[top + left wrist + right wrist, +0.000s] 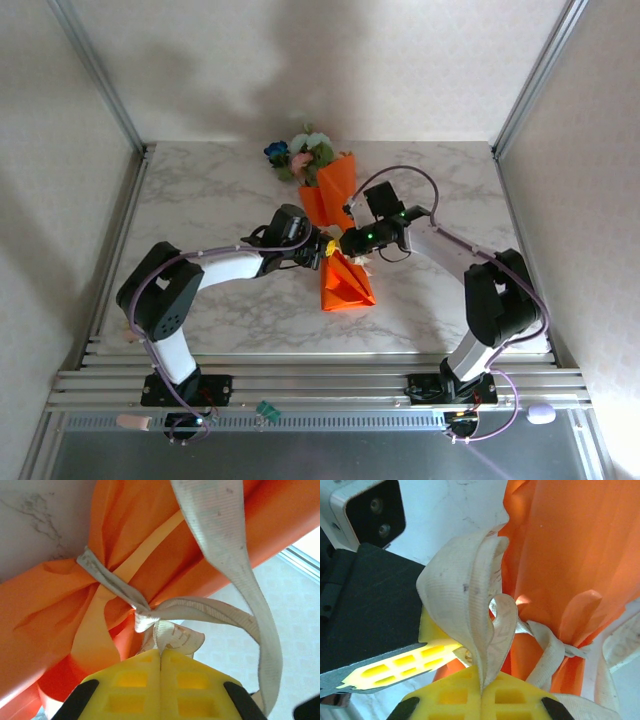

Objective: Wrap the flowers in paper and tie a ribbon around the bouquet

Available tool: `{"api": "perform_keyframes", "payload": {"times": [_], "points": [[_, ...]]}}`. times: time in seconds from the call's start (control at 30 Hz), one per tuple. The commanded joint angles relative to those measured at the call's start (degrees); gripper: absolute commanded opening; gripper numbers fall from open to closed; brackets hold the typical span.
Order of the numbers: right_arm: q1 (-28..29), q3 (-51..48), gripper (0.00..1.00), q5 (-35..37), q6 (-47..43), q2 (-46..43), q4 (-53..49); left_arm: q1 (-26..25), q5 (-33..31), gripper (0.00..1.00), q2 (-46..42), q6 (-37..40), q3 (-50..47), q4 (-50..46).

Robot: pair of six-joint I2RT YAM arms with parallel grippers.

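bouquet (337, 192) lies mid-table (200, 195), running roughly near to far
flowers (303, 157) at the far end: pink, white and blue blooms plus green leaves poking out of the orange paper (345, 288)
paper is pinched to a narrow waist about halfway along; the near part flares into a flat fan toward the near edge
ribbon (107, 577) goes around that waist and crosses into a knot sitting tight against the paper folds (left wrist view)
left gripper (161, 654): yellow pads pressed together, clamped on a short ribbon tail right beside the knot
right gripper (481, 682): pads together as well, pinching a folded loop of the same ribbon; the loop rises from between the fingers and curls back toward the knot
one long free ribbon length hangs from above and sweeps down past the left gripper's right side
both grippers meet at the waist, left arm from the left, right arm from the right, tips just beside each other
right wrist view has the left gripper's yellow finger just left of its own pads
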Motion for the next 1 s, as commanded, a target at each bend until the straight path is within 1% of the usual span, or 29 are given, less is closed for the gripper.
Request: {"api": "perform_keyframes", "payload": {"times": [0.0, 0.13, 0.3, 0.37, 0.5, 0.57, 0.83, 0.97], "points": [[0.9, -1.0, 0.0, 9.6, 0.0, -2.4, 0.7, -0.2, -0.9, 0.0, -2.6, 2.2, 2.9, -8.6], [1.9, -1.0, 0.0, 12.1, 0.0, -3.0, 1.6, -0.2, -0.9, 0.0, -2.7, 2.3, 3.4, -11.5], [3.1, -1.4, 0.01, 11.3, 0.3, -2.4, 1.7, -0.2, -0.9, 0.0, -2.8, 1.5, 2.7, -11.5], [3.4, -1.7, 0.05, 10.9, 0.9, -2.3, 1.5, -0.2, -1.2, 0.0, -2.9, 1.2, 2.3, -11.5], [3.4, -2.8, 0.18, 11.2, 2.4, -2.6, 1.7, -0.1, -1.2, 0.0, -2.9, 0.6, 1.4, -10.7], [3.4, -3.0, 0.23, 11.5, 2.5, -2.7, 1.4, -0.1, -1.3, 0.0, -2.8, 0.2, 0.9, -10.3], [3.4, -2.1, 0.28, 11.1, 3.6, -2.8, 0.6, 0.0, -1.7, 0.0, -2.4, -0.1, 0.3, -9.2], [3.4, -1.6, 0.33, 11.3, 3.8, -3.4, 0.2, 0.0, -1.9, 0.0, -1.8, -0.1, 0.7, -9.2]]}}
